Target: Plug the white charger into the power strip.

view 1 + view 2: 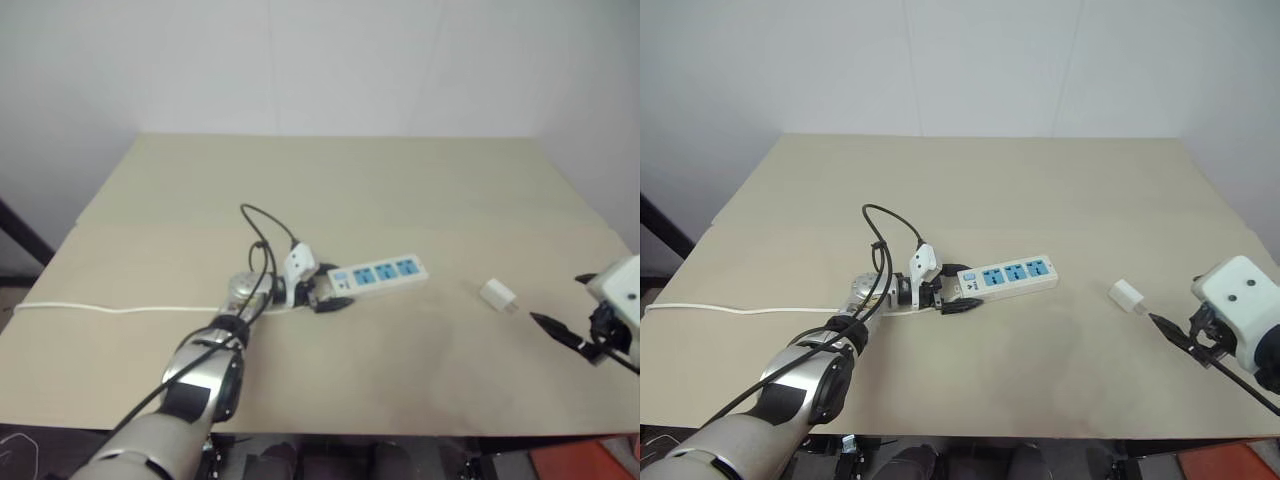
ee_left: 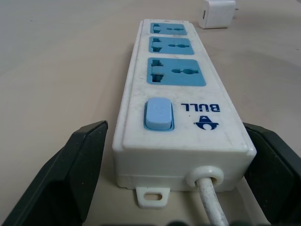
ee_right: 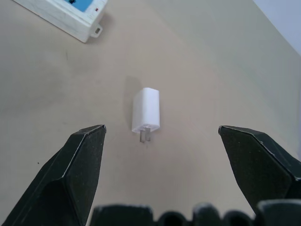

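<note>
The power strip [image 1: 381,272] is a long white bar with three blue sockets, lying flat on the tan table [image 1: 330,180] near its middle. My left gripper [image 1: 955,288] is open and straddles the strip's switch end, one black finger [image 2: 66,174] on each side; a gap shows beside that finger. The white charger [image 3: 146,110] lies on its side to the right of the strip [image 2: 174,94], prongs towards my right gripper [image 3: 161,129]. That gripper is open and hovers just short of the charger [image 1: 1127,294], touching nothing.
The strip's thin white cord [image 1: 120,309] runs left along the table to its left edge. The table's front edge [image 1: 400,432] lies close below both arms. A white wall [image 1: 320,60] stands behind the table.
</note>
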